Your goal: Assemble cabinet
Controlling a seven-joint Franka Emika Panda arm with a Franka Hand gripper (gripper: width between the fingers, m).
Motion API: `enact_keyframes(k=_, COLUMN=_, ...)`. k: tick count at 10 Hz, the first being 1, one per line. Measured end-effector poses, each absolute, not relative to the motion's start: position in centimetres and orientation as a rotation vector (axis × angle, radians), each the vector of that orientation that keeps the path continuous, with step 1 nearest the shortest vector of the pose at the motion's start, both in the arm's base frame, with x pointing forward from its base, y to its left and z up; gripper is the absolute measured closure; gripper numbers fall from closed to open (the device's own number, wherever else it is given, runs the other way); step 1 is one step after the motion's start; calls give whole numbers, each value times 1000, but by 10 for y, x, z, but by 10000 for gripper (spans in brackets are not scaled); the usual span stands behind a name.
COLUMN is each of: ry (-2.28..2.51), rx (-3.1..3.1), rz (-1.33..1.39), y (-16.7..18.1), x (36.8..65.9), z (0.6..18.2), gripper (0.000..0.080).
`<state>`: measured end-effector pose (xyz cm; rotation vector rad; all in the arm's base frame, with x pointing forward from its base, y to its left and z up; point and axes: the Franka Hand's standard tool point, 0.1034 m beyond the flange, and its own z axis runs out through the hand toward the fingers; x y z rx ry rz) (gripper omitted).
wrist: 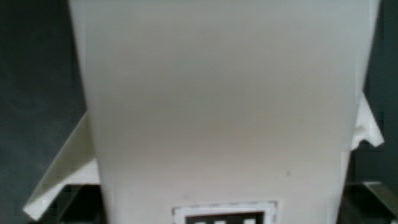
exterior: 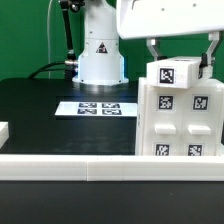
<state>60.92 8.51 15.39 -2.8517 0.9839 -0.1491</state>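
The cabinet [exterior: 180, 110] is standing upright on the black bench [exterior: 40, 110], toward the exterior view's right. It is resting just behind the white rail [exterior: 60, 165] that is running along the bench's near edge. Its face toward the camera is showing several square black-and-white tags, all of similar size, on its panels.

The end effector [exterior: 180, 48] is hanging directly over the cabinet's top, with its fingers [exterior: 152, 52] reaching down on either side of a separate white block. They are gripping the block, not the cabinet. In the wrist view the block [wrist: 214, 100] is filling most of the picture as a broad white surface, with a tag peeking out at one end.

The marker board [exterior: 100, 107] is lying flat on the bench, to the exterior view's left of the cabinet and apart from it. The robot base [exterior: 100, 60] is standing behind the marker board.
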Motion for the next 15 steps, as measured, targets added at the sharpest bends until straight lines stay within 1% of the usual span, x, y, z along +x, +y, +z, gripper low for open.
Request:
enact_keyframes(k=6, ry=1494, rx=-2599, rz=-118, y=90, x=608, z=153, gripper=241)
enact_keyframes(k=10, ry=1972, rx=-2223, rz=-84, y=92, x=608, z=153, gripper=240)
enact_keyframes(k=15, ry=2327, rx=-1806, rz=-24, y=93, x=610, z=153, gripper=240)
